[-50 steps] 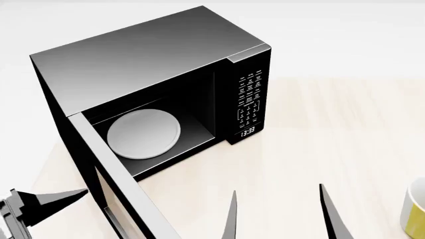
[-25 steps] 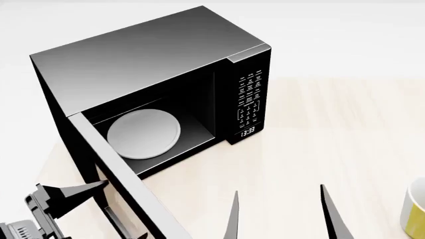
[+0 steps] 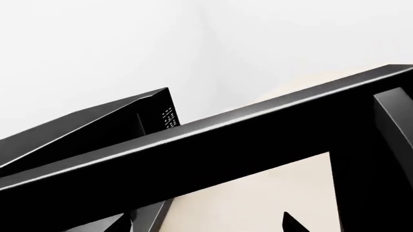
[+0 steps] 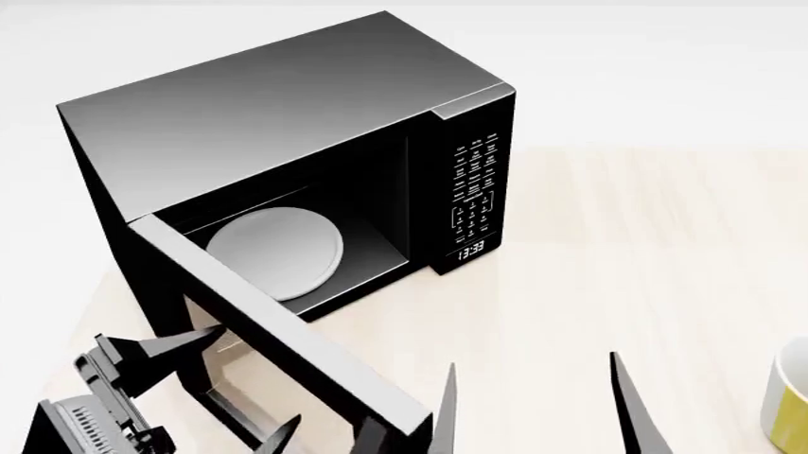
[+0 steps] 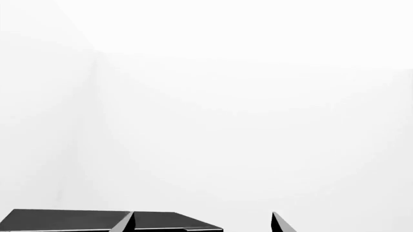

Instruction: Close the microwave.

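Note:
The black microwave (image 4: 265, 113) stands at the back left of the table with its door (image 4: 284, 326) partly open. The white turntable plate (image 4: 275, 251) shows inside. The keypad (image 4: 474, 184) and clock (image 4: 470, 251) face front right. My left gripper (image 4: 246, 383) is open at the door's outer face, with one finger (image 4: 177, 345) close against it. In the left wrist view the door's top edge (image 3: 226, 145) crosses right in front of the open left gripper (image 3: 203, 227). My right gripper (image 4: 536, 416) is open and empty, clear of the door's free edge.
A yellow and white mug (image 4: 790, 397) stands at the right edge of the light wooden table (image 4: 631, 246). The right wrist view shows only the microwave's top (image 5: 168, 221) between the right gripper's fingertips (image 5: 279, 223) and white background.
The left gripper has moved up and right against the door. The door has swung partway toward the microwave's opening. The right gripper has stayed put.

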Tool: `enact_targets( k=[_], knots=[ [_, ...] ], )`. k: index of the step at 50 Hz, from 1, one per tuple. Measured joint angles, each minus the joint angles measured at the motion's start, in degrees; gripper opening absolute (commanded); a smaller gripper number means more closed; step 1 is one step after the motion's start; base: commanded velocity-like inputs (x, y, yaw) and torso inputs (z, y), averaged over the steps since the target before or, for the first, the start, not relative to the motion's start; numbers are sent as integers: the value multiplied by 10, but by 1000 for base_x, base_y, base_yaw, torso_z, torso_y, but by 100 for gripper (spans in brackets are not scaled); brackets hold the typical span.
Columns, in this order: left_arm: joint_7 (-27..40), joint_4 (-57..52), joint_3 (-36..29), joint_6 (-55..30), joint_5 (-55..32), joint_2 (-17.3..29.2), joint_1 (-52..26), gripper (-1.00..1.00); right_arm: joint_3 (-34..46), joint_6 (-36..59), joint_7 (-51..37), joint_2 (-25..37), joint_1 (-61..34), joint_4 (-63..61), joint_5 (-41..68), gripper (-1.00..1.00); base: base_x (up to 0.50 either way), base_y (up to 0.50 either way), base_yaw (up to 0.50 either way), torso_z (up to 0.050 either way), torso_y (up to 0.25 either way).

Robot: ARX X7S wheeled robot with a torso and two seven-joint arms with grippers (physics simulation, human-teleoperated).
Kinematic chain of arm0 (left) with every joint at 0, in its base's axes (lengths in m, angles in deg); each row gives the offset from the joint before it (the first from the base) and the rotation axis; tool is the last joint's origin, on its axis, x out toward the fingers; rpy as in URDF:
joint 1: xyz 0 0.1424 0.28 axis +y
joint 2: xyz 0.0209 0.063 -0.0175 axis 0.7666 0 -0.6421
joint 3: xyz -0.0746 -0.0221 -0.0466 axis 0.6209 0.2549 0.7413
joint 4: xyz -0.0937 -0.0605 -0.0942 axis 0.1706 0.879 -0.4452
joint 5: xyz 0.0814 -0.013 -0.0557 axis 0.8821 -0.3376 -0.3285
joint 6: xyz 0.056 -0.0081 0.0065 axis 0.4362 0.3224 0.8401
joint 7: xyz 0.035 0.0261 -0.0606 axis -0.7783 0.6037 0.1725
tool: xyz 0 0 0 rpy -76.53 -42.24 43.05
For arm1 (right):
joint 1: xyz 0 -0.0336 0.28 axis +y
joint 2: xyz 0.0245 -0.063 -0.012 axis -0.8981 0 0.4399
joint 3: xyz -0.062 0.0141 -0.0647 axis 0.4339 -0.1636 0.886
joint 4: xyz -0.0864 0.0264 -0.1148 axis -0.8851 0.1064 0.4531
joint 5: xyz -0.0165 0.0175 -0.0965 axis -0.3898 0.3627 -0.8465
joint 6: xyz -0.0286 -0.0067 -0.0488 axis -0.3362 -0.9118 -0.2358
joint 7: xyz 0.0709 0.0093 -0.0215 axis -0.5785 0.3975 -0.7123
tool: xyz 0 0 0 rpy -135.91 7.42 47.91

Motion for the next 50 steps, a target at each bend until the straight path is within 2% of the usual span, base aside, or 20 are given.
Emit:
enact_targets(
  k=[50],
  knots=[
    [24,113,-17,36,29,-67,-67,100,7,-1,-12,10,-6,10,9,100,0,0,0,0,0]
  ],
)
